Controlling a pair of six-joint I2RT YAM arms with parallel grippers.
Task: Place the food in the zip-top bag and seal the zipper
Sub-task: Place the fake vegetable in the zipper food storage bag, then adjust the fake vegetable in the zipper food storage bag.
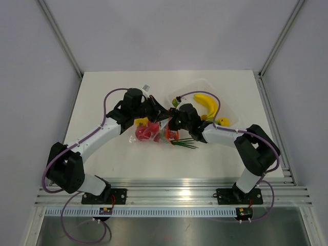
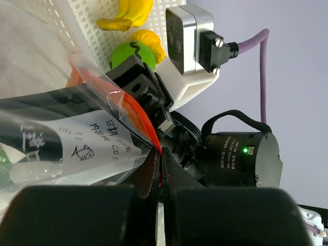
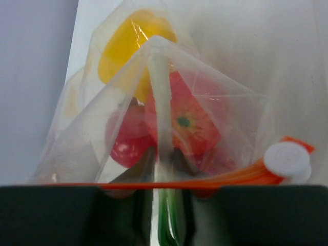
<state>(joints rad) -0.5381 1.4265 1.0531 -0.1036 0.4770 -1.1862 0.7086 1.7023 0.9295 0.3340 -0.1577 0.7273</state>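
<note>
Where the two arms meet at the middle of the table (image 1: 102, 92), the top view shows the bag (image 1: 154, 134) held up with the pepper (image 1: 141, 122) and red fruits (image 1: 143, 134) inside. The left gripper (image 1: 156, 110) is at the bag's far edge and the right gripper (image 1: 173, 123) at its right end, but their jaws are too small to read here. The stalks (image 1: 184, 143) fan out on the table just right of the bag. The banana (image 1: 207, 102) lies in the tray (image 1: 195, 84) at far right.

The left wrist view shows what the top view cannot. The left gripper (image 2: 161, 177) is clenched on the zipper (image 2: 141, 120), its pads pressed together with only the strip between them. The bag (image 2: 46, 66) carries a printed label (image 2: 97, 141). Beyond it are the tray (image 2: 87, 25), the banana (image 2: 128, 13), the green fruit (image 2: 125, 54) and the mango (image 2: 151, 41).

The right wrist view alone looks into the bag (image 3: 225, 102). The pepper (image 3: 125, 48) sits farthest in, with the red fruits (image 3: 192, 123) nearer the mouth. The zipper (image 3: 215, 180) runs across just ahead of the right gripper (image 3: 164, 205), with a white slider (image 3: 287, 159) at its right end. The jaws are slightly open, and a green stalk (image 3: 165, 225) shows in the narrow gap.
</note>
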